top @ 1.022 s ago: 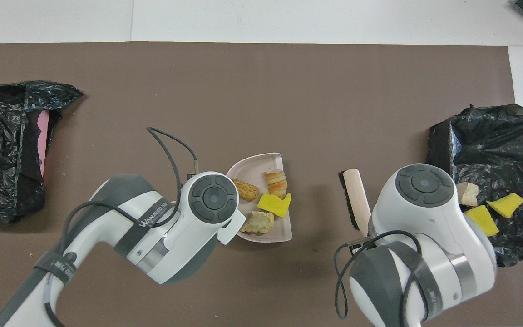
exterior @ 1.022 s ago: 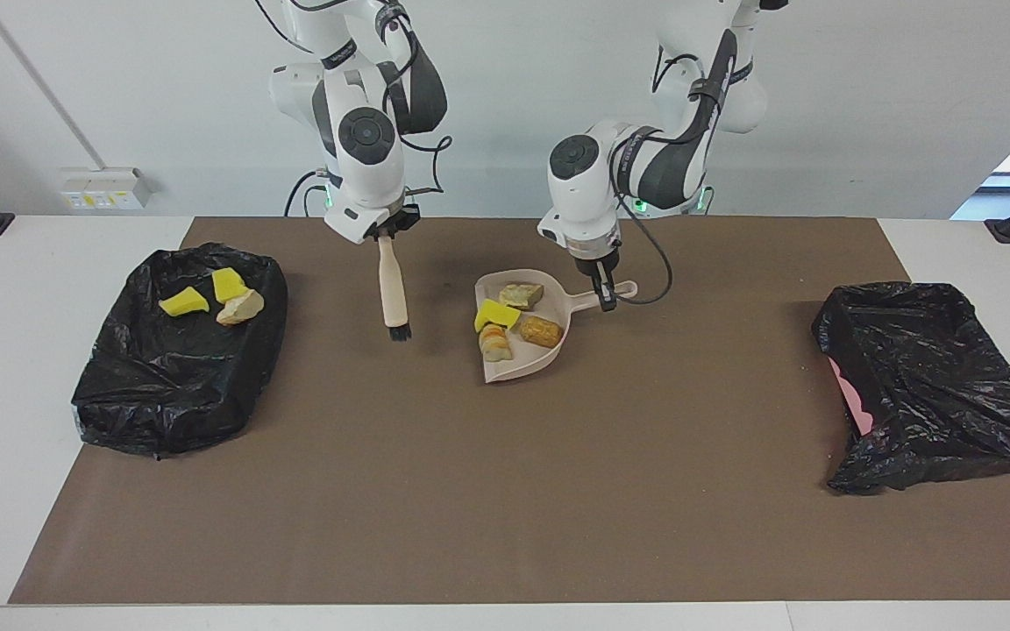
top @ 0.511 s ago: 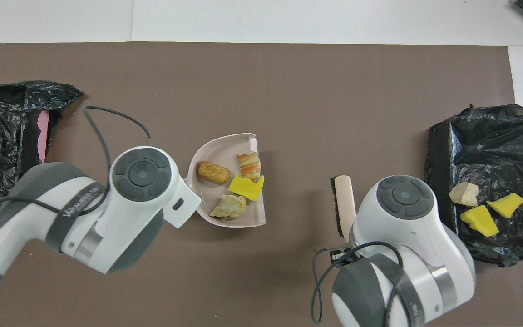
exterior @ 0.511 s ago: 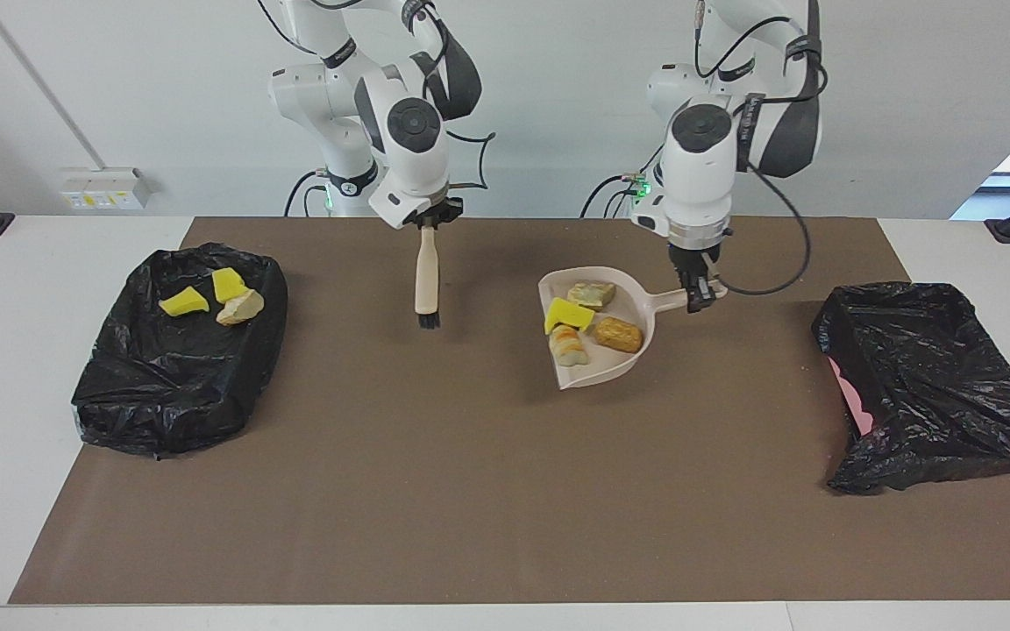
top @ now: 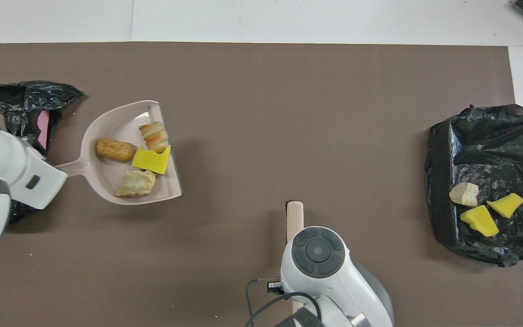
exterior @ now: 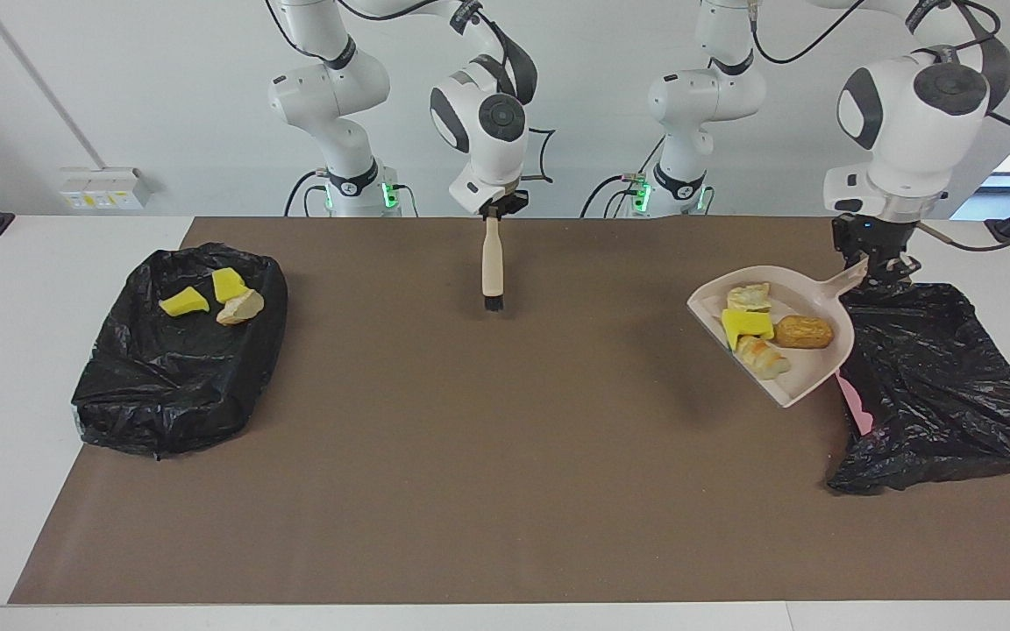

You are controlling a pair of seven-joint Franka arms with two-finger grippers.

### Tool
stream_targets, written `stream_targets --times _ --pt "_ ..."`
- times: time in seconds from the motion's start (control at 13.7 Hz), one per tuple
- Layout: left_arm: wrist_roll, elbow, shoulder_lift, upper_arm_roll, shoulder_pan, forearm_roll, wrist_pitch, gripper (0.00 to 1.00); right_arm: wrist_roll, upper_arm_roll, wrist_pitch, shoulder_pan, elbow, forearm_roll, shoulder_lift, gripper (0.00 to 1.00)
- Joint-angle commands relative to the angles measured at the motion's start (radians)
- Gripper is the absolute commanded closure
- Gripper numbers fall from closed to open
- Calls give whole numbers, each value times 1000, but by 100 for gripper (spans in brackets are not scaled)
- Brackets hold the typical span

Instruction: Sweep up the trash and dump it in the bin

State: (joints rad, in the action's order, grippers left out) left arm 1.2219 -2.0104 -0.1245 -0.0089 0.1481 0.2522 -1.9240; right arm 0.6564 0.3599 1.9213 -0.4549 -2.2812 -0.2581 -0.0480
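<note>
Pink plastic shows near the right of the facing view: the dustpan [exterior: 807,355] is up in the air, tipped a little. Four bits of trash [exterior: 764,331] sit in it, one yellow wedge and three tan bread-like chunks. The left gripper [exterior: 875,263] is at the upper right of the frame, pinched tight on the dustpan's handle, just over the top edge of a black bag bin [exterior: 935,386]. At the top middle, the right gripper [exterior: 494,208] is clamped on a brush [exterior: 492,267] that hangs straight down over the brown mat [exterior: 470,491]. That arm is moving. At the left of the frame a second black bag bin [exterior: 176,350] holds three more bits, two yellow and one tan.

In the overhead view the dustpan [top: 107,181] is at the left, its open lip pointing to the middle of the frame. The trash [top: 141,156] rests inside it. The bag bin [top: 7,106] peeks out at the left edge, partly hidden by the arm, so I can't be sure how much of the dustpan is over it.

I think the carrying step is nearly done. Next, the pan should be turned and tipped so its lip points down into the bag, slowly, so no chunk rolls out onto the mat.
</note>
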Motion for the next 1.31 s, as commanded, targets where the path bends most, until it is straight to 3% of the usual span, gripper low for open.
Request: stream_targets --times 0.0,0.44,0.66,0.73,0.8,0.88,0.95,1.24 --pt "152 138 80 -16 141 -2 2 100 -4 -2 42 -33 -29 -20 7 100" --pt "503 364 244 6 321 74 -102 100 15 -4 84 -39 -57 -21 22 100" --pt "568 462 339 29 350 185 -148 100 26 -4 122 -39 -67 -23 46 88" --pt "583 463 347 27 369 244 -202 100 25 -4 123 -39 -63 -21 50 75" --pt "597 454 353 29 370 295 -243 100 20 -4 123 -39 -52 -21 57 54" --pt "599 450 355 29 372 327 -244 100 15 -6 113 -39 -32 -12 66 12" --pt "597 432 355 29 383 344 -237 100 12 -7 116 -39 -29 -1 69 0" --pt "597 389 350 30 375 504 -236 100 14 -13 128 36 44 69 85 0"
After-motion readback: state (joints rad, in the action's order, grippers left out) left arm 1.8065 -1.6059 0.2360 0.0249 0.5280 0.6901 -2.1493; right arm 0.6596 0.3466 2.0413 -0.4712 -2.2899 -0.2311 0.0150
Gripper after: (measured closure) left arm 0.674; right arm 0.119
